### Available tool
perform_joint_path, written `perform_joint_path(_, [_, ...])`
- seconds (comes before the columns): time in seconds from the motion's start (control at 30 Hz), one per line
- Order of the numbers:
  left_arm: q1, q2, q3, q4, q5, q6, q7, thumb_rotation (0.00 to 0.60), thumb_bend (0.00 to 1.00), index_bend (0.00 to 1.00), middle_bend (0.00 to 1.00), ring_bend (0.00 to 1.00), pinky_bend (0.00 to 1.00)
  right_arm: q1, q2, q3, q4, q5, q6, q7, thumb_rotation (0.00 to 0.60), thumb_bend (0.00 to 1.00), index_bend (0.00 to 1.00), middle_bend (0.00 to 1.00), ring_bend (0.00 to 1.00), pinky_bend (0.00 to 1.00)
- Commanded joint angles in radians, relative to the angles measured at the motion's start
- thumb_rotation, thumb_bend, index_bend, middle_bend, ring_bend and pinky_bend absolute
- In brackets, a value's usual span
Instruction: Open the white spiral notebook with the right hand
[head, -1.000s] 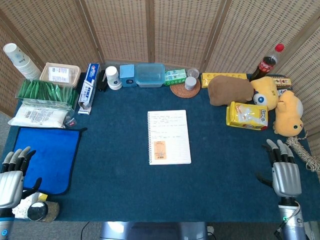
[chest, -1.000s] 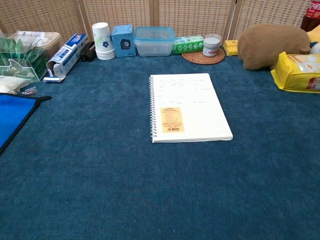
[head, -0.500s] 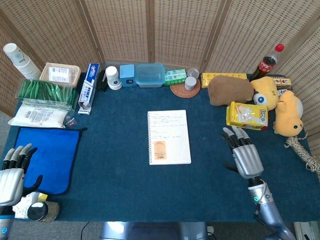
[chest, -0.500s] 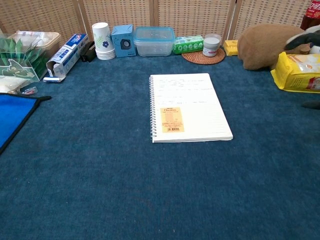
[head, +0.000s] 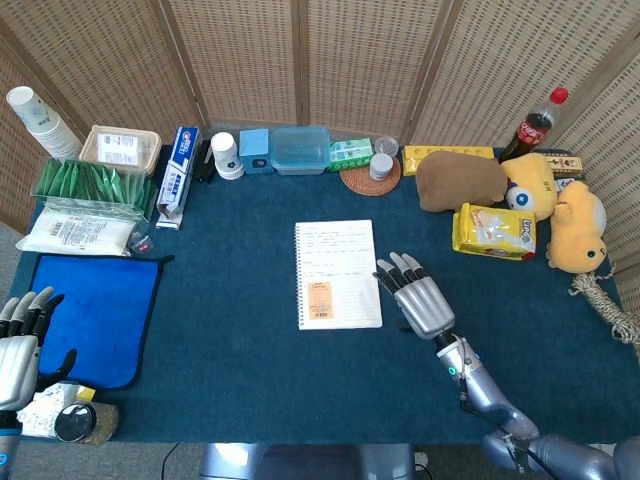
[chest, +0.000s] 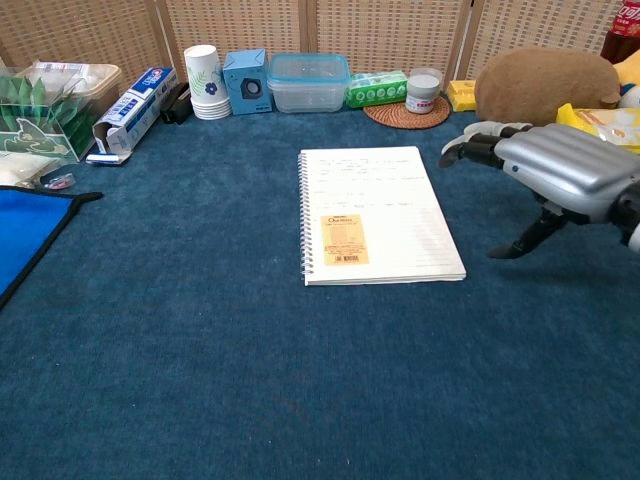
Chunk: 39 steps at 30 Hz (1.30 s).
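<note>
The left hand (head: 18, 345) sits at the near-left corner of the desk (head: 230, 350), at about 8 o'clock from the centre, fingers spread and holding nothing. Beside it lies a blue cloth (head: 95, 310), with a small round jar (head: 75, 422) at the cloth's near edge.

The right hand (head: 420, 300) hovers palm-down just beside the right edge of the white spiral notebook (head: 338, 273), at about 3 o'clock from it. Its fingers are apart and extended toward the far side, and it grips nothing; the chest view shows the hand (chest: 560, 180) raised above the desk surface, thumb angled downward, not touching the notebook (chest: 375, 215). The notebook lies closed and flat near the middle of the desk, its spiral binding along the left edge and an orange label on the cover. The blue surface between hand and notebook is bare.

At 2 o'clock from the notebook are a yellow snack bag (head: 495, 232), a brown plush toy (head: 458, 180) and a yellow plush toy (head: 575, 225), with a cola bottle (head: 535, 125) behind them. Along the far edge, at 12 o'clock, stand a clear lidded container (head: 299, 150), a green packet (head: 351, 154), a small jar on a woven coaster (head: 370, 180) and a paper cup (head: 227, 155). At 10 o'clock are a toothpaste box (head: 178, 173), a tray of green sachets (head: 92, 187), a white bag (head: 78, 232) and a stack of paper cups (head: 40, 122). A wicker screen (head: 300, 60) closes off the back.
</note>
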Motion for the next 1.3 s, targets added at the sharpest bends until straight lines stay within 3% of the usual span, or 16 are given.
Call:
perform_joint_path(0.03, [-0.001,-0.001,-0.001,0.003,-0.002,-0.002,-0.003,0.6,0.3,0.21,0.08,0.02,0.0,0.029,-0.047,-0.007,0.068,0.007,-0.024,0.022,0.6,0.09,0.17,0.17,0.03,0.12])
perform_joint_path(0.33, [-0.002,-0.004,-0.002,0.014,-0.009,-0.007,-0.011,0.6,0.31,0.21,0.08,0.02,0.0,0.05,-0.093,-0.026,0.16,0.007,-0.021,0.058,0.6,0.09,0.16,0.17,0.03,0.12])
perform_joint_path(0.73, [0.0,-0.007,-0.002,0.026,-0.008,-0.004,-0.026,0.6,0.3,0.21,0.08,0.02,0.0,0.069,-0.112,-0.047,0.188,0.016,-0.019,0.062,0.6,0.09,0.15,0.17,0.03,0.12])
perform_joint_path(1.3, [0.009,-0.016,-0.001,0.067,-0.018,-0.005,-0.075,0.6,0.3,0.21,0.08,0.02,0.0,0.134,-0.15,-0.003,0.159,0.052,-0.041,-0.02,0.6,0.09,0.14,0.17,0.03,0.12])
